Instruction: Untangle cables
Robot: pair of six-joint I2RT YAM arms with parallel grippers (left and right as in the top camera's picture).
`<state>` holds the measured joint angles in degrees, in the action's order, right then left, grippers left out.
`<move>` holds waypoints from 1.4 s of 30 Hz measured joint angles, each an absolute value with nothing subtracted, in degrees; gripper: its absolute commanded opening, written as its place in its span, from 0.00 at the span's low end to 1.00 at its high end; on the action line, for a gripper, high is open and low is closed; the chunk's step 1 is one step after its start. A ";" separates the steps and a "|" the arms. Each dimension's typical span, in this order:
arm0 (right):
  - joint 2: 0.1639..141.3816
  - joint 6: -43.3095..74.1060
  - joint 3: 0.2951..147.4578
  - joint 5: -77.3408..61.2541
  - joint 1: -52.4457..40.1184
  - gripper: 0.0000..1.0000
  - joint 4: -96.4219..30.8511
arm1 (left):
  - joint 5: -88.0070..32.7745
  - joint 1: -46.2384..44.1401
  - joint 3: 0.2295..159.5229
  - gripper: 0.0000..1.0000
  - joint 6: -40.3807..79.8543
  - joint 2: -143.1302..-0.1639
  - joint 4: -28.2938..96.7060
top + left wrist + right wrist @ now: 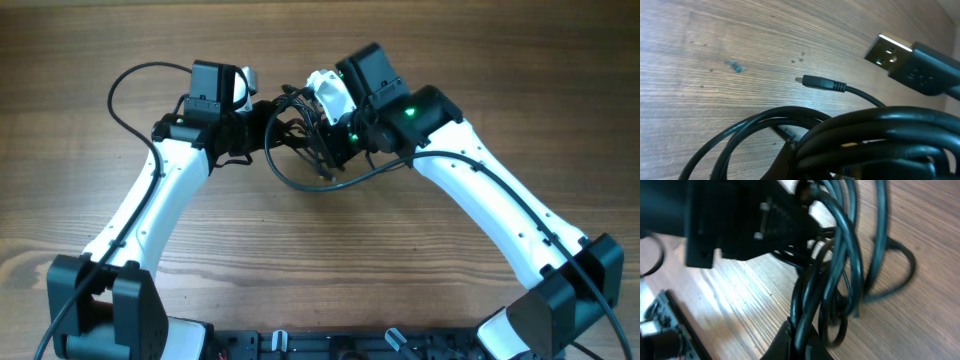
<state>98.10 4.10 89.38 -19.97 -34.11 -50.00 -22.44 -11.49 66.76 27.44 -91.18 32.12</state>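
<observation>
A tangle of thin black cables (300, 150) hangs between my two grippers at the far middle of the wooden table (330, 260). My left gripper (262, 115) is shut on one side of the bundle. In the left wrist view the thick bunch (880, 135) fills the jaws (807, 157). A silvery USB plug (887, 50) and a small black plug (821, 83) stick out above the wood. My right gripper (332, 135) is shut on the other side. In the right wrist view several cords (837, 265) run up from its pinched fingers (801, 341).
A loop of the bundle (300, 182) sags toward the table below the grippers. The left arm's own thicker wire (125, 85) loops at the far left. The arm bases and a black rail (330, 345) line the near edge. The left gripper's dark body (735, 220) looms close in the right wrist view.
</observation>
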 measured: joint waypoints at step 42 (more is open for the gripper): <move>100.84 20.97 95.02 -21.34 -31.11 0.74 -50.43 | -15.92 -11.51 66.72 0.04 57.56 -89.69 31.05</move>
<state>100.84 20.97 95.02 -21.34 -31.11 -50.43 -15.92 -11.51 66.72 57.56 -89.69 31.05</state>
